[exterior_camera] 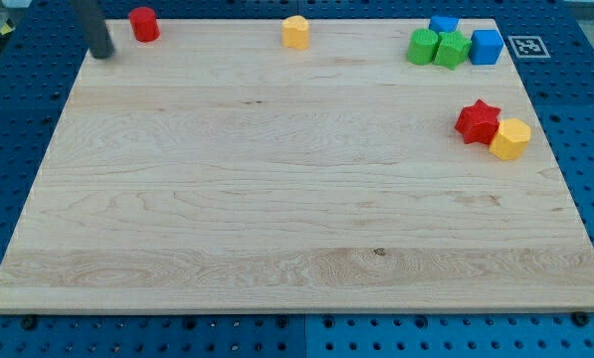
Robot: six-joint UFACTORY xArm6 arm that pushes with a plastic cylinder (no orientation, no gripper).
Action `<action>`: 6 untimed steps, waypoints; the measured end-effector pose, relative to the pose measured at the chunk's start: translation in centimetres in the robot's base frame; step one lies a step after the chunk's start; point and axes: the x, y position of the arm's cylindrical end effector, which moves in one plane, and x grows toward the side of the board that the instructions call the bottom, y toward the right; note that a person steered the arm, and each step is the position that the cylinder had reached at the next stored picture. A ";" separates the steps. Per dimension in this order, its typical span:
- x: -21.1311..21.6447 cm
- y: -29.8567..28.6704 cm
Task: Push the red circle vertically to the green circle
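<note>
The red circle (143, 24) stands at the desk's (277, 199) top edge near its left corner, with my tip (101, 55) just to its left and slightly lower, not touching. The arm carries no claw, only the rod, holding nothing. Far right of the red circle along the same edge sits the green circle (423, 46), touching a green star (453, 49).

The rod (91, 25) runs off the view's top edge.
</note>
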 end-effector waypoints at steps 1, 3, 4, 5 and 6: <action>-0.4 0.1; -5.1 3.3; -5.1 5.5; -5.0 10.2; -4.4 12.6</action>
